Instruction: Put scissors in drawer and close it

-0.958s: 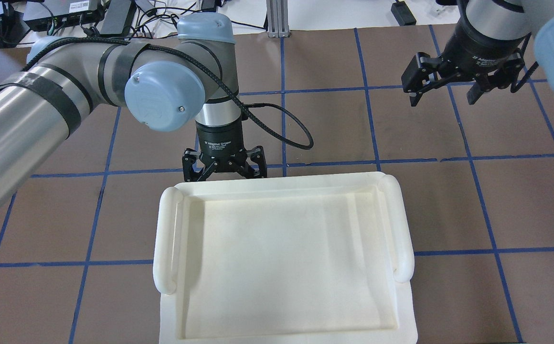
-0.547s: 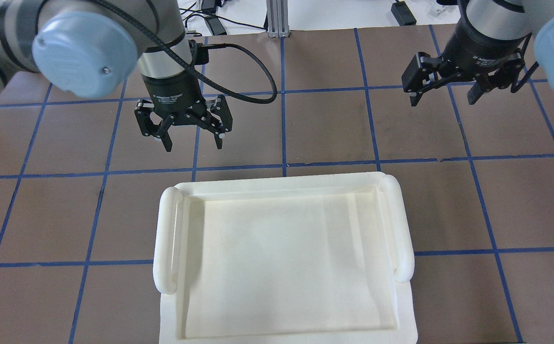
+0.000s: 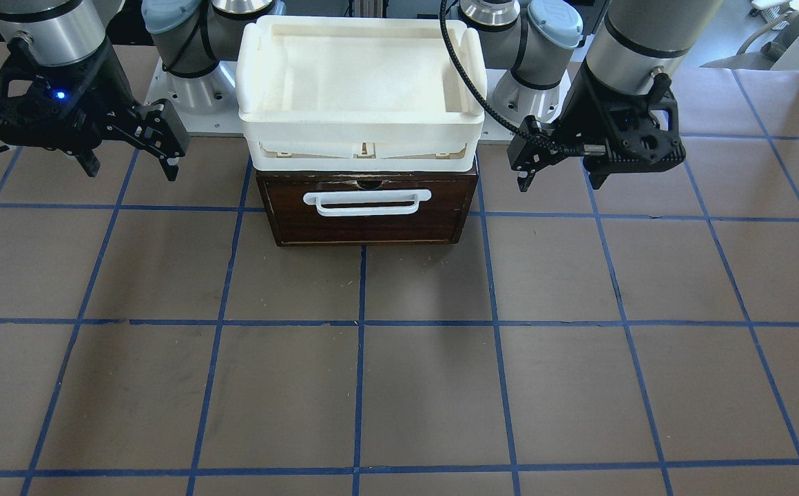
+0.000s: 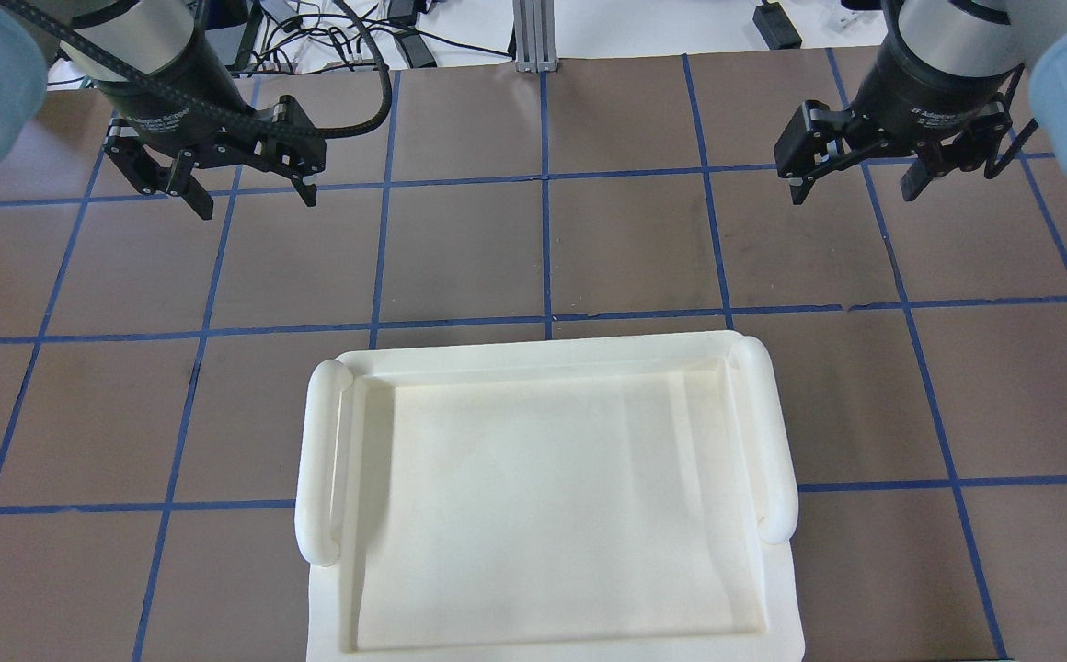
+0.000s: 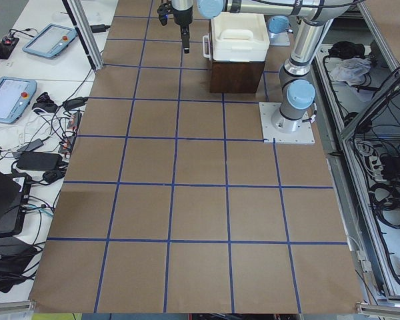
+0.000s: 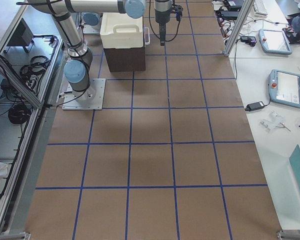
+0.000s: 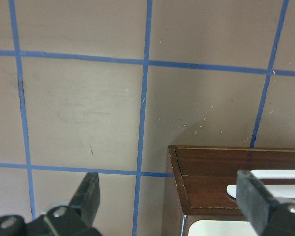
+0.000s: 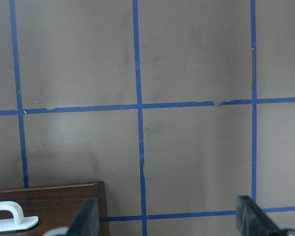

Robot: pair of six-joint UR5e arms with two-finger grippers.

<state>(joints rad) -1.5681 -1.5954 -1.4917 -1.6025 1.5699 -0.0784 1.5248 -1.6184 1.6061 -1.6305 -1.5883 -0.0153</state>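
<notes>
Overhead, the left claw and right claw hang released, fingers spread and holding nothing, above the brown gridded surface on either side of the drawer. The drawer sits pushed in by the robot's base, its white bar handle facing outward, beneath a white plastic tray.
</notes>
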